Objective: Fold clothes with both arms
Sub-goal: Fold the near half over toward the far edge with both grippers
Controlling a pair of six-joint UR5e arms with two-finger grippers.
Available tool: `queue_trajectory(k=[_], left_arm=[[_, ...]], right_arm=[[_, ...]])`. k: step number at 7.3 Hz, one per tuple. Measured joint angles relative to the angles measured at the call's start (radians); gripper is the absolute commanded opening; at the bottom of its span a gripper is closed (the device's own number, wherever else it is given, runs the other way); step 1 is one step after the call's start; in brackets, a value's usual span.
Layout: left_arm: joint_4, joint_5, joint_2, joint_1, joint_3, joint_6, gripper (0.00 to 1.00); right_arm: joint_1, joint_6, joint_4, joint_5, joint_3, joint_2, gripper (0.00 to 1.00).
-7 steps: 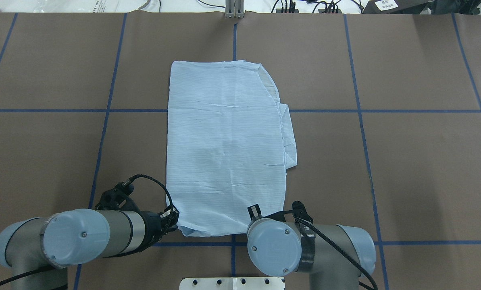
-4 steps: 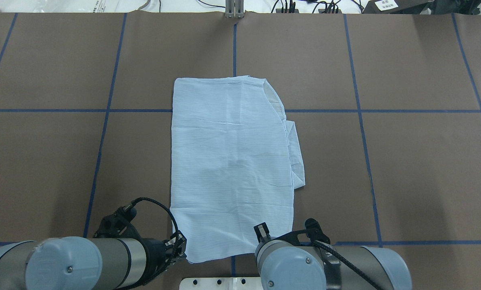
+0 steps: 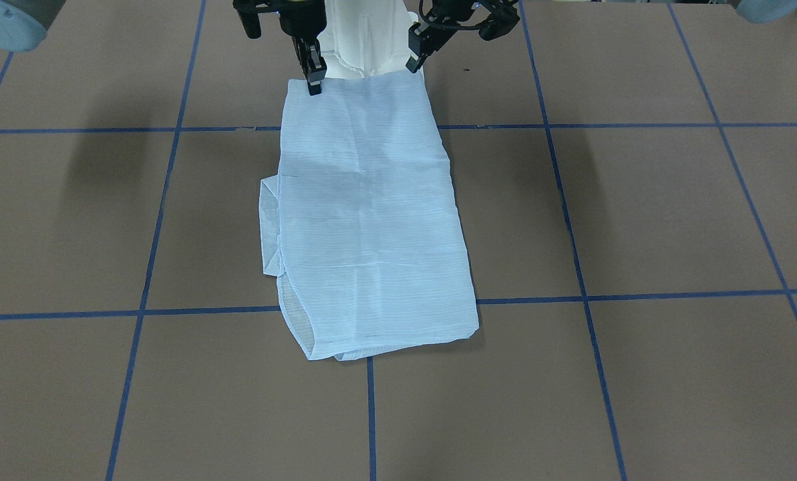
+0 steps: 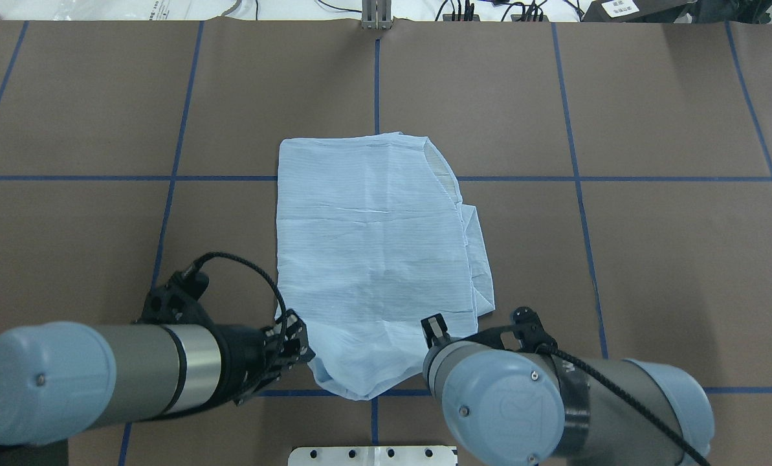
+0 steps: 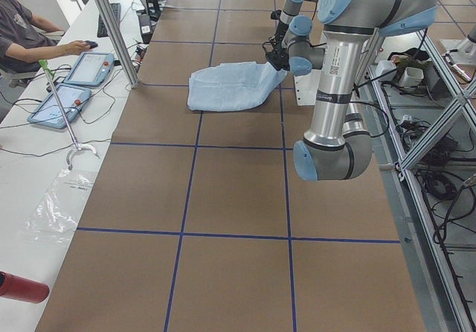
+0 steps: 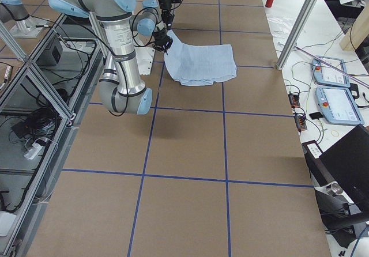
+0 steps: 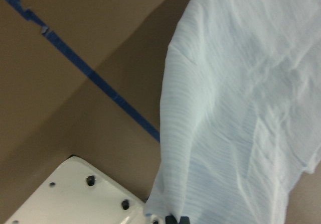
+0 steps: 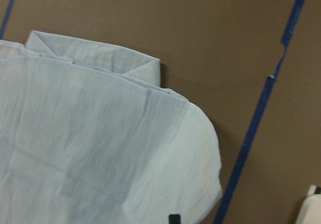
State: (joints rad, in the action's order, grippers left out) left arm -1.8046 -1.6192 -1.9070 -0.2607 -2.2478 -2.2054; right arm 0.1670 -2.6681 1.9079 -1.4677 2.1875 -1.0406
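Note:
The pale-blue shirt (image 4: 373,259) lies folded into a long panel on the brown table, with a folded part (image 4: 479,259) sticking out on its right side. Its near edge is lifted off the table toward the robot's base. My left gripper (image 4: 298,346) is shut on the near left corner. In the front-facing view the shirt (image 3: 371,220) hangs from my left gripper (image 3: 415,63) and my right gripper (image 3: 314,83), which is shut on the other near corner. From overhead the right arm (image 4: 508,401) hides its own gripper. Both wrist views show cloth (image 7: 235,108) (image 8: 100,148) draping away from the fingers.
The white pedestal base (image 4: 373,456) sits just behind the lifted edge. Blue tape lines (image 4: 165,213) grid the table. A metal post (image 4: 376,16) and cables stand at the far edge. A person (image 5: 22,34) sits by tablets (image 5: 71,97) at a side bench.
The shirt has slid toward the robot's base, its far edge coming nearer. Both arms have pulled back and then risen, lifting the near edge off the table.

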Motion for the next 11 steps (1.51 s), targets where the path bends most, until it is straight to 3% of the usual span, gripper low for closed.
queue_trajectory(k=[2, 4, 7, 9, 11], left_arm=[[0.014, -0.004, -0.087, -0.119, 0.105, 0.096, 0.0], [0.012, -0.012, -0.132, -0.217, 0.194, 0.201, 0.0], [-0.083, -0.047, -0.235, -0.342, 0.456, 0.3, 0.0], [-0.2, -0.052, -0.295, -0.397, 0.66, 0.341, 0.0], [-0.277, -0.052, -0.353, -0.429, 0.819, 0.373, 0.0]], right_arm=[[0.124, 0.11, -0.006, -0.047, -0.064, 0.062, 0.0], [0.244, 0.214, -0.034, -0.106, -0.197, 0.146, 0.0], [0.415, 0.354, -0.2, -0.233, -0.518, 0.271, 0.0], [0.483, 0.399, -0.355, -0.291, -0.79, 0.378, 0.0], [0.521, 0.456, -0.439, -0.324, -0.984, 0.457, 0.0]])
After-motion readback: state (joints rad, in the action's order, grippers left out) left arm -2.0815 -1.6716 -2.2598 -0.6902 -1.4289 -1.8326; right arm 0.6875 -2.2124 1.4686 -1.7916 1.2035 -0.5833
